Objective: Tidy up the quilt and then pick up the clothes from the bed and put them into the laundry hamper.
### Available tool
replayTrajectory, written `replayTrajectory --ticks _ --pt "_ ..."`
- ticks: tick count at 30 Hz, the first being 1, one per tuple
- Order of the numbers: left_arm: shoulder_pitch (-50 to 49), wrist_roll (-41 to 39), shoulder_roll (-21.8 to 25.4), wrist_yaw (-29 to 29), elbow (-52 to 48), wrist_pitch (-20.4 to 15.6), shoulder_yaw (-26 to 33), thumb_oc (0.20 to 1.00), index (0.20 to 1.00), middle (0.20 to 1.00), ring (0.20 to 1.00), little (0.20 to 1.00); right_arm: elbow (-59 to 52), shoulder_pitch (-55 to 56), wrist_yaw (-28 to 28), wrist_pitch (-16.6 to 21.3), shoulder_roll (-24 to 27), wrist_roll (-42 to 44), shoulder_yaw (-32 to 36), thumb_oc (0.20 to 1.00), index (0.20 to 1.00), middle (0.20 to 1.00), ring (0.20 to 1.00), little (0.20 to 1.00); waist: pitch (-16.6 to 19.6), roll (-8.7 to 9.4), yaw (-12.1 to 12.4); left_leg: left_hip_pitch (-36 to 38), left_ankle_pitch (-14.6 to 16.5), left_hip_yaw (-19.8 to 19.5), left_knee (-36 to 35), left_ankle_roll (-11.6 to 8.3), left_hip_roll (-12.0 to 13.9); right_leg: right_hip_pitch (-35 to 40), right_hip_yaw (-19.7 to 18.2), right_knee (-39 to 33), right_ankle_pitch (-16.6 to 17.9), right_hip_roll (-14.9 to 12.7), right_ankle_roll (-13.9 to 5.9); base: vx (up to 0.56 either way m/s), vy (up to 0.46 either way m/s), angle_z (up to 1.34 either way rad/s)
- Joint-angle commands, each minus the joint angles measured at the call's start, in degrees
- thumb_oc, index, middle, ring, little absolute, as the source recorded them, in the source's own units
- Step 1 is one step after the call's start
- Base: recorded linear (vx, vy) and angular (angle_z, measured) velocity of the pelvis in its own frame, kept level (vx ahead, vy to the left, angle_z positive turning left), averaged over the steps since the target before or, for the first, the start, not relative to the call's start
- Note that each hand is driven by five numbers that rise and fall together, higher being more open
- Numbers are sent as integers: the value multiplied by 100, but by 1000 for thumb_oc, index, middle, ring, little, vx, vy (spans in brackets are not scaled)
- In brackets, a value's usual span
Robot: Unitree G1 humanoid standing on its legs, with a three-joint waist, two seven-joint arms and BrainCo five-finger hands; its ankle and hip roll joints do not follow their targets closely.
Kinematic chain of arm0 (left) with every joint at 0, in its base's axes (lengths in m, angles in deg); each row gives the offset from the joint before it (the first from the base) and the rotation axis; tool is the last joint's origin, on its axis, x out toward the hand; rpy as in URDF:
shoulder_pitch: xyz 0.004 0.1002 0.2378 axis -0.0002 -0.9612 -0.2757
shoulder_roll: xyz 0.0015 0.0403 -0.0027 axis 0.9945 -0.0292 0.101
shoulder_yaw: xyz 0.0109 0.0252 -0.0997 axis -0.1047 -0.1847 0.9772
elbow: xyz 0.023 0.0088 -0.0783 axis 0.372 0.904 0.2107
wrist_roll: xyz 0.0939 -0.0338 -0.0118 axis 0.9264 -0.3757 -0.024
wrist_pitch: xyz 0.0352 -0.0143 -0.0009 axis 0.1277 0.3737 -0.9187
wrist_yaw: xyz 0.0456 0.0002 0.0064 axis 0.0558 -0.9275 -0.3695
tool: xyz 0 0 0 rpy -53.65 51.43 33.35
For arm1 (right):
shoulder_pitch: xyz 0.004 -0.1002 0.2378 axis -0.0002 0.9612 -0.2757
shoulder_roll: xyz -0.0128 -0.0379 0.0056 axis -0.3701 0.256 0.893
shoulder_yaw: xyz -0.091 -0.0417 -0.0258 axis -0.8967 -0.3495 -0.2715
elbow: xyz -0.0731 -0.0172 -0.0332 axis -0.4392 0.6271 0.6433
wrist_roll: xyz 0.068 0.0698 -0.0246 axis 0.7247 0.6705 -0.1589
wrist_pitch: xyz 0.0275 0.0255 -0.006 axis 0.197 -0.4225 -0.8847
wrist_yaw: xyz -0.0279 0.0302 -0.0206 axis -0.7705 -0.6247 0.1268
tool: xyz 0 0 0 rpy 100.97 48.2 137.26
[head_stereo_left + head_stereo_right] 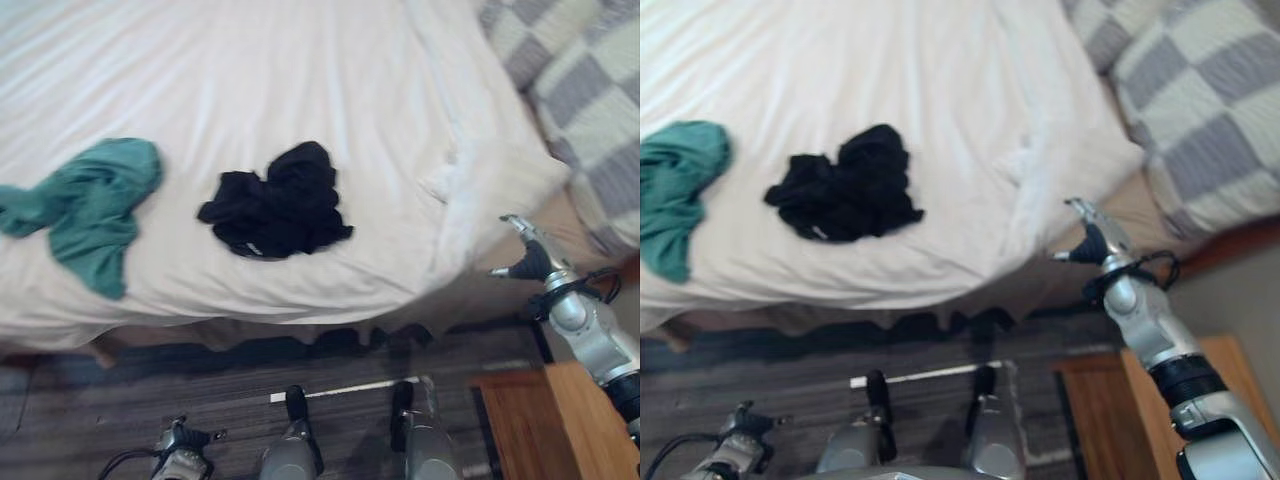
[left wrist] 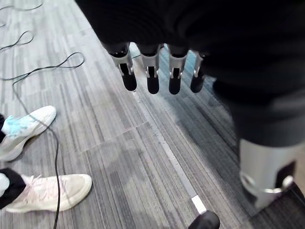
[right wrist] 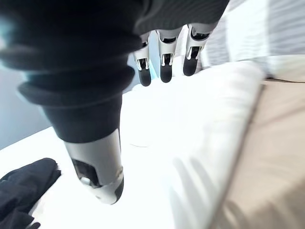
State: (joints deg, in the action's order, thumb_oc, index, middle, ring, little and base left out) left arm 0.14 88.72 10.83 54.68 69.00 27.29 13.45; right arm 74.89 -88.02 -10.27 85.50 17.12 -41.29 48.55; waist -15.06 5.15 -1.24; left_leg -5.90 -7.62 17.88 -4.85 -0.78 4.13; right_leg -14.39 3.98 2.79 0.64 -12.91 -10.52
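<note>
- We see the white quilt [image 1: 300,80] spread smooth to the bed's near edge, its corner bunched at 3 o'clock beside a checked pillow [image 1: 1200,110]; bare grey floor [image 2: 119,143] lies below.
- Our right hand [image 1: 1090,240] hangs off that corner, fingers [image 3: 164,62] straight, holding nothing.
- Our left hand [image 2: 157,71] hangs low at 7 o'clock, fingers relaxed and empty, above the floor near a person's white shoes [image 2: 33,162].
- A crumpled black garment [image 1: 275,200] lies mid-bed; a green garment [image 1: 90,205] lies at 9 o'clock, draping toward the edge.
</note>
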Motion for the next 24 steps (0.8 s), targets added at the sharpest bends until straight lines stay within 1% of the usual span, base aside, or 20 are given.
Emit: replayTrajectory --ticks 1,3,4,6,7,8,9,10,11,12,14,15,16,17,18,19,21,24 --pt "-355 -34 -36 24 -8 -9 33 1000 1000 1000 1000 1000 85 -486 195 -219 360 -322 232 1000 1000 1000 1000 1000 -28 -71 50 371 352 -176 420 -797 905 600 75 -79 163 -59 -321 135 -163 81" --pt "-358 -35 -39 24 -10 -9 33 1000 1000 1000 1000 1000 85 -485 195 -218 363 -322 230 1000 1000 1000 1000 1000 -17 -80 42 353 354 -186 429 -801 915 596 85 -87 169 -51 -316 143 -149 19" --pt "-511 -68 -151 37 11 -17 46 1000 1000 1000 1000 1000 123 -575 168 -241 440 -389 229 1000 1000 1000 1000 1000 42 -184 66 357 338 -276 424 -842 955 683 227 -192 157 41 -247 152 -133 -19" --pt "-515 -67 -159 36 9 -17 49 1000 1000 1000 1000 1000 130 -586 168 -241 445 -390 215 1000 1000 1000 1000 1000 46 -197 51 355 333 -288 416 -846 962 690 240 -198 157 47 -244 94 -100 -7" --pt "-604 -12 -267 22 3 -28 -93 1000 1000 1000 1000 1000 368 -949 246 -267 545 -511 -6 1000 1000 1000 1000 1000 -30 -335 76 305 205 -321 297 -924 1034 627 309 -196 119 108 -216 33 -66 9" --pt "-604 -11 -270 22 3 -28 -88 1000 1000 1000 1000 1000 375 -961 249 -265 545 -510 -17 1000 1000 1000 1000 1000 -30 -338 71 304 204 -322 295 -924 1036 625 310 -195 119 109 -216 13 -82 2" --pt "-591 -29 -283 4 -20 -40 -194 1000 1000 1000 1000 1000 478 -1183 300 -277 570 -547 -142 1000 1000 1000 1000 1000 -96 -379 103 267 162 -334 257 -943 1049 564 314 -188 123 118 -210 -49 -22 -1" --pt "-577 -50 -335 -20 -55 -68 -275 1000 1000 1000 1000 1000 707 -1499 396 -299 569 -581 -349 1000 1000 1000 1000 1000 -164 -444 102 208 116 -341 225 -963 1068 470 312 -159 125 138 -199 -94 -18 -10" --pt "-524 -116 -366 -88 -118 -129 -439 1000 1000 1000 1000 1000 1070 -1960 530 -322 567 -643 -623 1000 1000 1000 1000 1000 -293 -546 116 101 41 -342 185 -998 1087 319 325 -125 136 149 -193 -75 -3 -11" --pt "-517 -120 -378 -90 -115 -130 -428 1000 1000 1000 1000 1000 1104 -2010 542 -313 565 -636 -664 1000 1000 1000 1000 1000 -294 -555 105 92 37 -340 183 -999 1090 304 322 -117 135 152 -191 -84 3 -11" --pt "-455 -208 -397 -120 -145 -190 -588 1000 1000 1000 1000 1000 1632 -2534 608 -348 530 -495 -932 1000 1000 1000 1000 1000 -436 -661 123 -28 -53 -329 127 -1032 1104 155 321 -110 159 169 -188 -79 24 0" --pt "-420 -263 -423 -142 -141 -217 -608 1000 1000 1000 1000 1000 1956 -2813 620 -325 498 -378 -1111 736 736 736 736 736 -478 -708 111 -88 -82 -314 108 -1050 1114 87 315 -109 175 177 -184 -70 26 4" --pt "-383 -318 -418 -169 -132 -231 -630 1000 1000 1000 1000 1000 2205 -2949 615 -327 447 -275 -1191 542 542 542 542 542 -527 -730 114 -134 -105 -301 106 -1061 1122 48 313 -114 187 174 -189 -67 11 -1" --pt "-342 -386 -422 -187 -107 -246 -640 1000 1000 1000 1000 1000 2525 -3111 589 -312 396 -189 -1315 200 200 200 200 200 -580 -760 113 -189 -138 -286 104 -1078 1134 0 324 -115 202 170 -188 -47 0 -2" --pt "-336 -388 -430 -188 -103 -248 -631 1000 1000 1000 1000 1000 2556 -3151 596 -299 389 -180 -1347 200 200 200 200 200 -581 -764 103 -196 -140 -286 105 -1079 1136 -8 323 -113 203 171 -187 -68 8 -2" --pt "-295 -473 -444 -211 -51 -253 -629 1000 1000 1000 1000 1000 2891 -3290 544 -298 287 -11 -1433 200 200 200 200 200 -638 -784 90 -264 -172 -291 98 -1092 1134 -68 296 -126 225 183 -188 -40 5 -3" --pt "-245 -539 -475 -217 43 -250 -609 1000 1000 1000 1000 1000 3130 -3294 552 -301 181 113 -1427 200 200 200 200 200 -658 -779 57 -297 -194 -277 98 -1105 1139 -95 278 -150 254 182 -185 -59 15 -6" --pt "-211 -454 -510 -221 86 -220 -594 1000 1000 1000 1000 1000 2951 -2975 636 -313 133 204 -1170 200 200 200 200 200 -637 -748 -34 -260 -168 -255 101 -1098 1125 -55 251 -193 280 166 -190 -33 46 -7"
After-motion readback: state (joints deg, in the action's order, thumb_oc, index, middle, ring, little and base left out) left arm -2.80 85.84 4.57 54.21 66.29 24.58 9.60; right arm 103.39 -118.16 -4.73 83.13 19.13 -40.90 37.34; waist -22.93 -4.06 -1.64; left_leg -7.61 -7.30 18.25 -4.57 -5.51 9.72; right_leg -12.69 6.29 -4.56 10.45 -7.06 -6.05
